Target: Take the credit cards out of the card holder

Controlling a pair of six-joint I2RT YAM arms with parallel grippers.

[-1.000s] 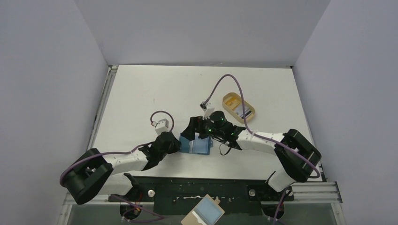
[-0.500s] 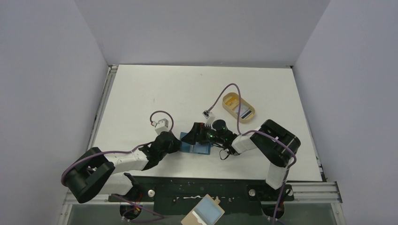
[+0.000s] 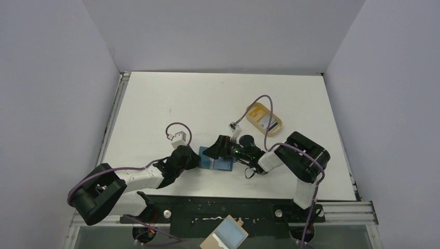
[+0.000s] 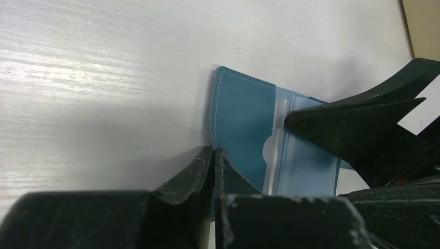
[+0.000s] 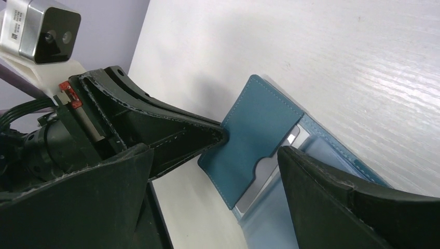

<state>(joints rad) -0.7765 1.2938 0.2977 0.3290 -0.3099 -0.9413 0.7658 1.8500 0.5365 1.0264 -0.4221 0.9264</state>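
The stitched teal card holder (image 3: 220, 162) is lying open on the white table (image 3: 171, 104), a grey credit card (image 5: 267, 174) in its pocket, the left gripper (image 4: 212, 155) closed tight at its edge, the right gripper (image 5: 215, 150) gaping empty over it, the tan oval tray (image 3: 252, 115) beyond

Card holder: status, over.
Left hand shut at card holder edge. Right hand open over it. Card in pocket. Nothing blocking.

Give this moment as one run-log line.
left gripper: shut on teal-blue folding card holder edge | right gripper: open over it | pale grey plastic card: in pocket
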